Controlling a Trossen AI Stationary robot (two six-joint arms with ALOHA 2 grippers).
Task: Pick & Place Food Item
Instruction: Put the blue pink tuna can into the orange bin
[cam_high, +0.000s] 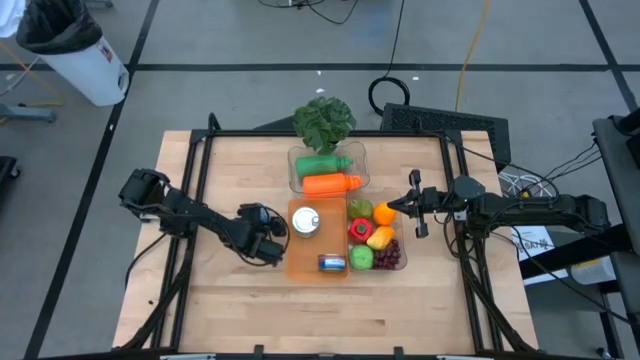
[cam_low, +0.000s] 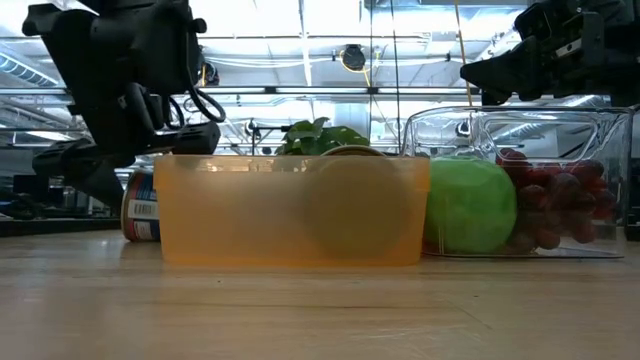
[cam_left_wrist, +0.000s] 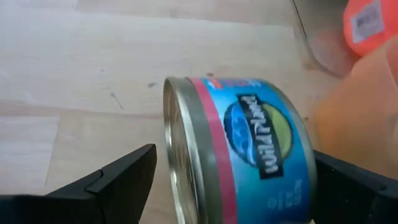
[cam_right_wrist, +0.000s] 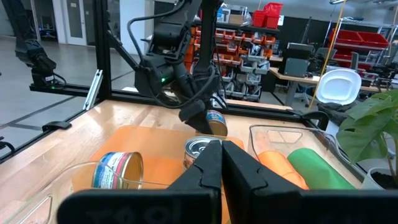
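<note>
A tin can (cam_left_wrist: 249, 149) with a blue label and a pink band sits between the fingers of my left gripper (cam_left_wrist: 233, 165), which is open around it. This gripper (cam_high: 268, 240) is at the left wall of the orange bin (cam_high: 298, 268) and hides the can from above. The can (cam_low: 142, 205) shows left of the bin in the low view, slightly tilted and close to the table top. My right gripper (cam_high: 415, 205) is shut on nothing and hovers at the right side of the clear fruit bin (cam_high: 401, 240). My left gripper has the can between its two open fingers, one by each flat end, near the silver rim (cam_left_wrist: 177, 155) on one side. The fingers come slanting down from the table's left, and the can lies across them.
The orange bin holds an upright can (cam_high: 305, 220) and a can on its side (cam_high: 332, 262). The fruit bin holds an apple, grapes, peppers and an orange. A far clear container (cam_high: 362, 150) holds green and orange bottles, with a leafy plant (cam_high: 323, 120) behind. Bare wood lies near and left.
</note>
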